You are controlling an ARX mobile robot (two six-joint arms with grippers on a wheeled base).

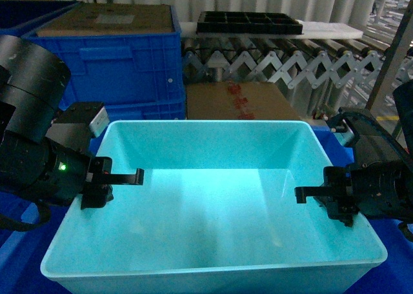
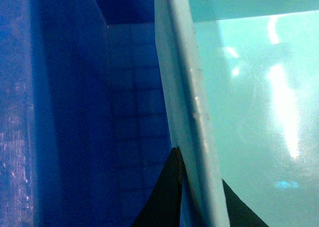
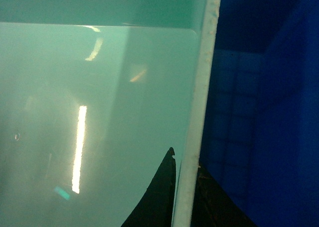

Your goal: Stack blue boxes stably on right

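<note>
Tub (image 1: 213, 204), light turquoise and smooth-walled, fills the lower middle of my head view, open side up, held between both arms. I see the left gripper (image 1: 106, 178) at the tub's left wall, one finger (image 1: 126, 176) reaching in over the rim. From the left wrist camera, the rim (image 2: 192, 112) runs up between two dark fingers, one outside the wall (image 2: 162, 197) and one inside (image 2: 239, 207), so I judge those jaws clamped on the left wall. The right gripper (image 1: 329, 197) stands at the right wall in like manner, with a finger (image 1: 313, 192) projecting into the tub. The right wrist camera shows the white rim (image 3: 197, 127) passing between an inner finger (image 3: 159, 197) and an outer one (image 3: 212, 202); those jaws are closed on the right wall. Beside the tub's outer walls both wrist views show dark blue gridded plastic (image 2: 129, 117), close to the tub; I cannot tell whether the tub touches it. Behind the tub stands a royal-blue crate (image 1: 122, 65) with cardboard (image 1: 110, 17) on top, a cardboard box (image 1: 242, 100) to its right, and a roller conveyor (image 1: 284, 58) carrying a black tray (image 1: 248, 23).
</note>
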